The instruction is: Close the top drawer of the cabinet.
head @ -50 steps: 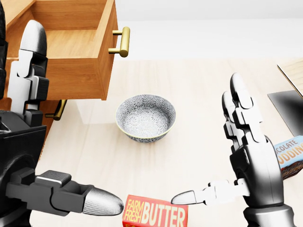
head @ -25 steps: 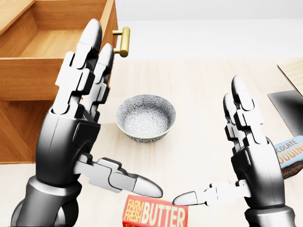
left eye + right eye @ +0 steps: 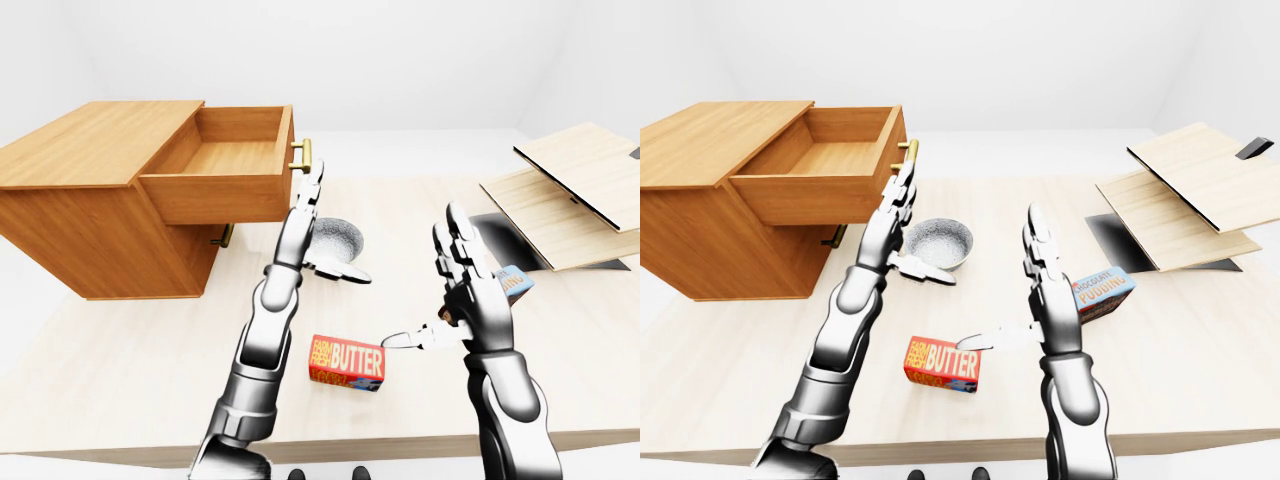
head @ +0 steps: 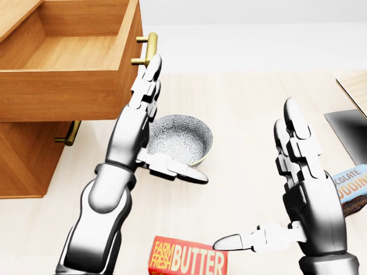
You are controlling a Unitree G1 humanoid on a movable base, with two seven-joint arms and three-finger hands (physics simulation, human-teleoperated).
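A wooden cabinet stands on the table at the left. Its top drawer is pulled open and empty, with a brass handle on its front. My left hand is open with fingers stretched up, its fingertips just below and beside the handle, at the drawer's front face. My right hand is open and empty, held upright at the right, apart from the drawer.
A patterned bowl sits below the drawer front, partly behind my left hand. A red butter box lies at the bottom. A pudding box lies right. Wooden panels lean at the far right. A lower drawer handle shows.
My left arm has reached forward and up, from close to the camera to the drawer's front by the handle. The right hand has barely moved. The drawer stays open.
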